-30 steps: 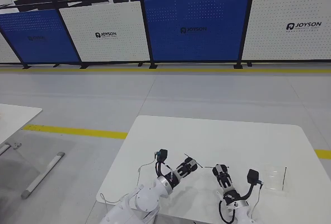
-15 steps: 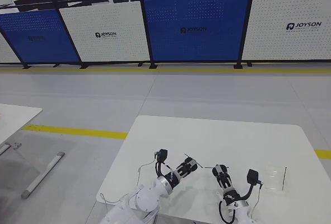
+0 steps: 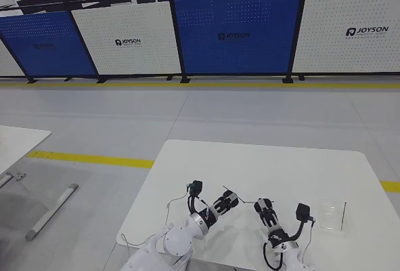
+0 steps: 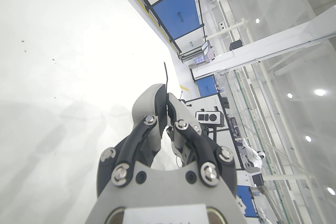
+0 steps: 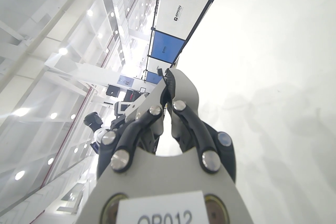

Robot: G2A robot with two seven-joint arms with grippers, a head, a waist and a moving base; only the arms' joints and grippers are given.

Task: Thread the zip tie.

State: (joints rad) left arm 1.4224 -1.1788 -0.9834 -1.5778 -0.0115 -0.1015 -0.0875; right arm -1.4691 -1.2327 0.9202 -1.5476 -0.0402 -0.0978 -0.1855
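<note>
A black zip tie (image 4: 165, 72) is pinched in each pincer. The left pincer (image 4: 167, 93) is clamped on one, with a thin end sticking out past the fingertips. The right pincer (image 5: 168, 80) is closed on the other, with the small head poking out. Both face each other, close together, above the near part of the white counter (image 3: 267, 162). A clear plastic tray (image 3: 331, 215) lies near the right arm.
</note>
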